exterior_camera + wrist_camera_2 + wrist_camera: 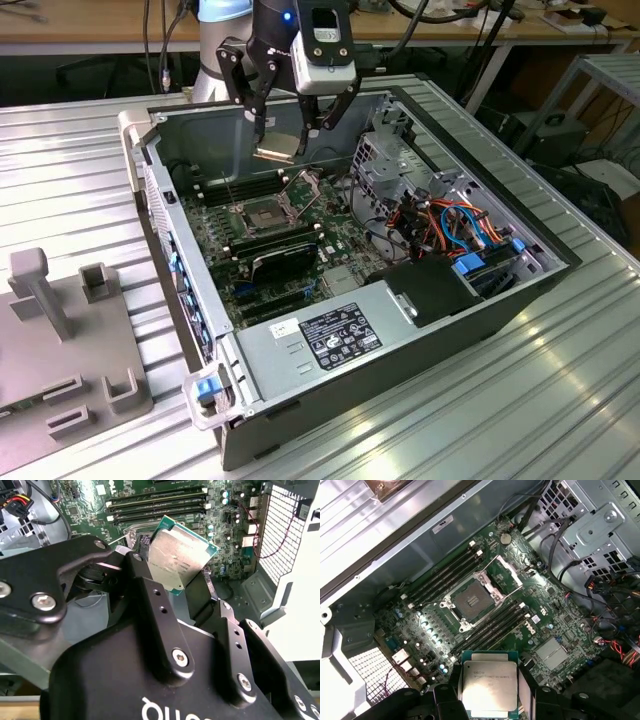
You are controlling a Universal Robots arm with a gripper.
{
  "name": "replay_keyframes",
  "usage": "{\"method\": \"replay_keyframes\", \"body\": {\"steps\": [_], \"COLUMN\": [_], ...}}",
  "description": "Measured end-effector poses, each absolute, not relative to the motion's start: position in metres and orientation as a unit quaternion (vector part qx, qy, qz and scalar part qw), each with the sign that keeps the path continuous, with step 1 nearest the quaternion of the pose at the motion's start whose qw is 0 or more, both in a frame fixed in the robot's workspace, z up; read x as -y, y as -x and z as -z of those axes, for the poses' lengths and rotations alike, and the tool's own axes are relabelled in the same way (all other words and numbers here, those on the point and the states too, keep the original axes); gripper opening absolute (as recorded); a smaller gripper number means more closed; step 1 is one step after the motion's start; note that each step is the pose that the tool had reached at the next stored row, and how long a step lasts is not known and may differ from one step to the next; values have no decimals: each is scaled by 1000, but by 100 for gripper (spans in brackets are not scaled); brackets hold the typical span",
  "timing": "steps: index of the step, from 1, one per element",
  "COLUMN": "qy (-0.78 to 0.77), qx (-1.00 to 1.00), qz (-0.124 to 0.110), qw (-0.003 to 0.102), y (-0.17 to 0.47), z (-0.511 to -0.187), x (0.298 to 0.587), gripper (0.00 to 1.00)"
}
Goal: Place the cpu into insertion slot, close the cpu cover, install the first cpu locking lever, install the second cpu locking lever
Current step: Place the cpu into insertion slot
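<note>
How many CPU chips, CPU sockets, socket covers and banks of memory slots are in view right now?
cpu: 1
insertion slot: 1
cpu cover: 1
memory slot banks: 2
Total: 5

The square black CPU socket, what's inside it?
Only its bare dark pin field; no chip seated. The gripper holds the silver-topped chip above the board. Nothing covers it.

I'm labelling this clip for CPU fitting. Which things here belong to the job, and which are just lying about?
Job: gripper, shut on the cpu; insertion slot, bare; cpu cover, raised open.
Lying about: memory slots; power supply; coloured cables; grey fixture beside the case.
</note>
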State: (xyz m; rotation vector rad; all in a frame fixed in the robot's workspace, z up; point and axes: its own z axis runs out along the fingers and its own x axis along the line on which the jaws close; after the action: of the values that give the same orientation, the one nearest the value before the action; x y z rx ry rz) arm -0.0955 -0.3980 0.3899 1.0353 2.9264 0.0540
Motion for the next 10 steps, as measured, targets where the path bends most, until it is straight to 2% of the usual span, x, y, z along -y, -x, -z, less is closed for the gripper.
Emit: {"method": "replay_keyframes", "body": {"steps": [10], "qy": [-352], "qx": [-936], "qz": [-17], "qw": [19], "y": [96], "z": [-390], "x": [398], "gripper": [54]}}
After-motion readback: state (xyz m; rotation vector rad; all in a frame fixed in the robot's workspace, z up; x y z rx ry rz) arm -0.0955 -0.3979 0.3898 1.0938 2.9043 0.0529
